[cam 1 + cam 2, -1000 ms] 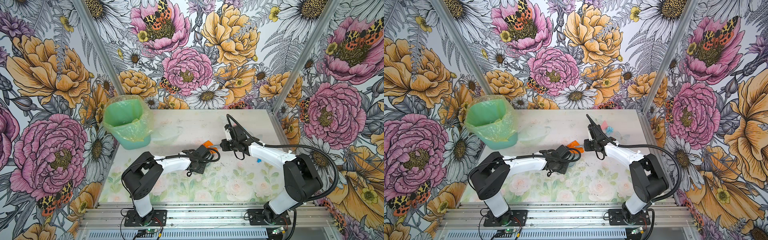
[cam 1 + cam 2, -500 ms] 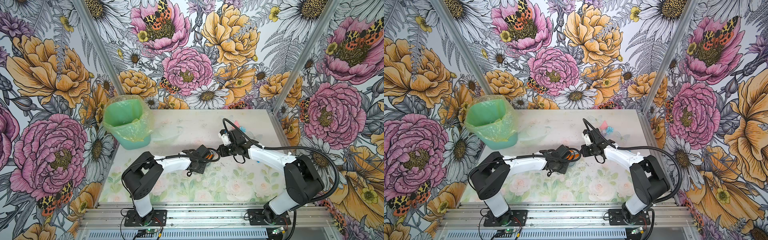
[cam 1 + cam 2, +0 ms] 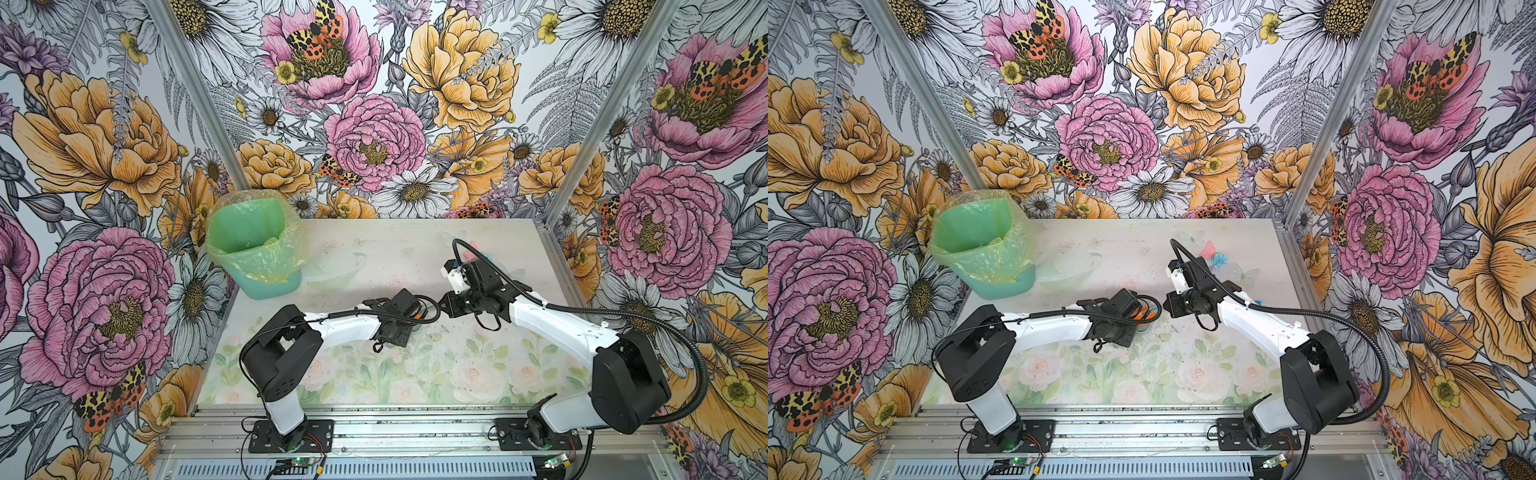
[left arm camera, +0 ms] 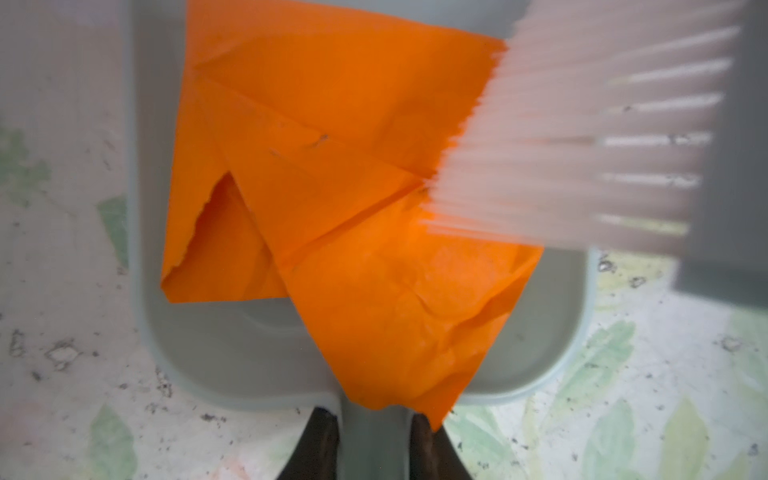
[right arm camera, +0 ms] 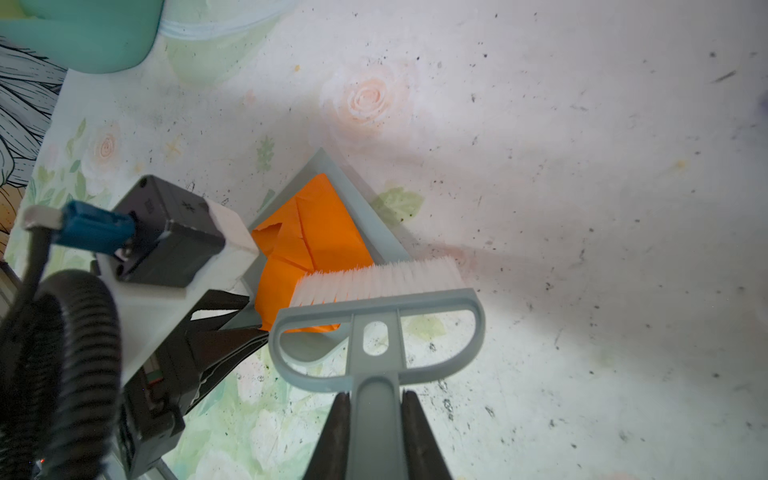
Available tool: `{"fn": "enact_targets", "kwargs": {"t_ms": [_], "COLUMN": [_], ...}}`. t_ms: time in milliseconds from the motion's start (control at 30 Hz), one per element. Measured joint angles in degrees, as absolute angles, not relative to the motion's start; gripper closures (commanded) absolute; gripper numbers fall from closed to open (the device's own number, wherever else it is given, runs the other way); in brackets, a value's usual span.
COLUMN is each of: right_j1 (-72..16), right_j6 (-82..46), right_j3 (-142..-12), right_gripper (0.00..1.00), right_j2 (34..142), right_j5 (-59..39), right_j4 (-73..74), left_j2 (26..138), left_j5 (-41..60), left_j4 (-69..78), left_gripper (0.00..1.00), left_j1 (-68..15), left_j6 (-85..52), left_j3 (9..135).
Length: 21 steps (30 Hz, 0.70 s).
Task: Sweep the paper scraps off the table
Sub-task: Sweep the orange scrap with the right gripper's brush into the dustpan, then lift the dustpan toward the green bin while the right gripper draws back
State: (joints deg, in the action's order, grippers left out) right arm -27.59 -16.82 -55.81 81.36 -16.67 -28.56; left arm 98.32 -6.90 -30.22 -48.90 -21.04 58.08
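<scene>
Folded orange paper scrap (image 4: 353,208) lies inside grey-blue plastic dustpan (image 4: 232,345), pan flat on faded rose-print table (image 5: 540,166) so paper slides in. White-bristled grey hand brush (image 5: 374,286) presses scrap's edge at pan mouth. Pan handle clamped in left gripper (image 4: 372,419), brush handle in right gripper (image 5: 376,397) (pink and blue scraps (image 3: 1214,254) beyond brush, unswept).

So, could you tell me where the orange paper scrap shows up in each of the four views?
In a top view: orange paper scrap, a sliver mid-table, mostly covered.
In a top view: same sliver, mid-table.
Left wrist: fills the middle.
Right wrist: mid-picture, just past the brush.
Shared landmark: the dustpan beneath it, clear in both wrist views.
</scene>
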Motion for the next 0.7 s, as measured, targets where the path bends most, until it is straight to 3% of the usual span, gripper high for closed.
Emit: {"fn": "enact_targets", "kwargs": {"t_ms": [367,700], "right_j1": [-21.8,-17.1], "right_j6": [-16.3,-15.3], "right_j3": [-55.8,-55.8], "right_gripper": [1.00,1.00], "right_j2": [71.0,66.4], "right_j5": [-14.2,-12.8], "right_j4": [-29.1,-29.1], "left_j2": [92.6,86.3], "left_j5": [-8.8,-9.9], "left_j4": [-31.2,-38.9], "left_gripper": [1.00,1.00], "left_j1": [-48.9,-47.9], "left_j6": [-21.0,-19.2], "left_j3": [58.4,66.0]}}
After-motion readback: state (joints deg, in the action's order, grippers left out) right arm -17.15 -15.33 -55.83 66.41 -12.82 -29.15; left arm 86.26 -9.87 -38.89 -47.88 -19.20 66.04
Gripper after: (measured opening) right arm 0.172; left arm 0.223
